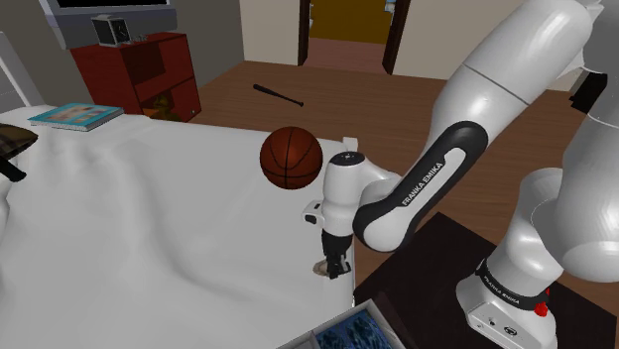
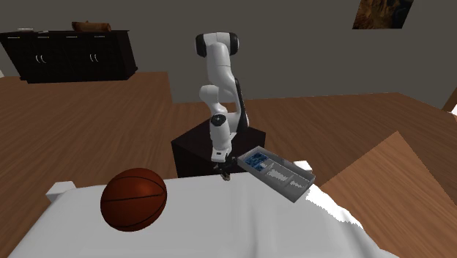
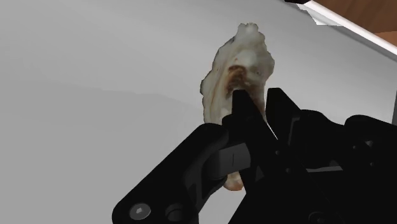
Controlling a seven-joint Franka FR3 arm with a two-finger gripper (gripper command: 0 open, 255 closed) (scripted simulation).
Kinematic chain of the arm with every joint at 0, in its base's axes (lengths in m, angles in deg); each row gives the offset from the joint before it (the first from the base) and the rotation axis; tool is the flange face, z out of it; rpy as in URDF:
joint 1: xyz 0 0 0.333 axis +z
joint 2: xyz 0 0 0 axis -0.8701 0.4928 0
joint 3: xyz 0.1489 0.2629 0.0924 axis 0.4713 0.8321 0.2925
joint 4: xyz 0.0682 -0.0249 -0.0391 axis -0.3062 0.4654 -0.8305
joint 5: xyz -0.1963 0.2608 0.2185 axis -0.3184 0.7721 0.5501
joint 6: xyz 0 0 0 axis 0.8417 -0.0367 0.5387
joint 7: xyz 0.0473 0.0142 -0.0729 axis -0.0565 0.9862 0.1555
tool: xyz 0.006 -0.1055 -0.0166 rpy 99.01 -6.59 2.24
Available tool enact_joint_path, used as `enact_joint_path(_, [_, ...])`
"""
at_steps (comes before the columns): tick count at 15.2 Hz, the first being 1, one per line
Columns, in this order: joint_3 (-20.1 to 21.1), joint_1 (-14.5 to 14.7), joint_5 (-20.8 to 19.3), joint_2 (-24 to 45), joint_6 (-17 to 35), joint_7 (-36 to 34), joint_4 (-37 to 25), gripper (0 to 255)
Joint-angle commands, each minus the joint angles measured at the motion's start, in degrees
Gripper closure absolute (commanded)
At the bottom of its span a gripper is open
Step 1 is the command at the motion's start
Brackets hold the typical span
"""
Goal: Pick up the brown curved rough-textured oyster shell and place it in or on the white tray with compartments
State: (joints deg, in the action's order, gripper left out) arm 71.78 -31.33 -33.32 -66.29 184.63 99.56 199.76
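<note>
The oyster shell [image 3: 235, 70] is pale and rough with a brown hollow. It lies on the white bed sheet near the bed's edge, and a brownish bit of the shell [image 1: 321, 266] shows beside the fingers in the shoulder view. My black gripper [image 3: 257, 105] points down at the sheet, and its fingers are close together, clasping the shell's near part. The gripper [image 1: 337, 266] is low at the sheet's edge. The white compartment tray [image 2: 300, 192] holds blue items and lies just beside the gripper [image 2: 225, 174], at the bed's corner. Its rim [image 1: 380, 313] shows at the shoulder view's bottom edge.
A basketball [image 1: 292, 157] rests on the bed just beyond the arm's wrist and looms in the second exterior view [image 2: 134, 198]. A book [image 1: 74, 116] lies at the far bed corner, by a red cabinet [image 1: 139, 74]. A bat [image 1: 278, 96] lies on the wooden floor.
</note>
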Motion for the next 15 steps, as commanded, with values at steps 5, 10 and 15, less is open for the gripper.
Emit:
enact_joint_path(5, [0.2,0.1,0.0,1.0,0.0,0.1,0.3,255])
enact_joint_path(10, [0.3,0.0,0.4,-3.6,-4.5,0.1,0.5,255])
enact_joint_path(15, [0.3,0.0,0.7,-8.0,-9.0,0.0,0.3,255])
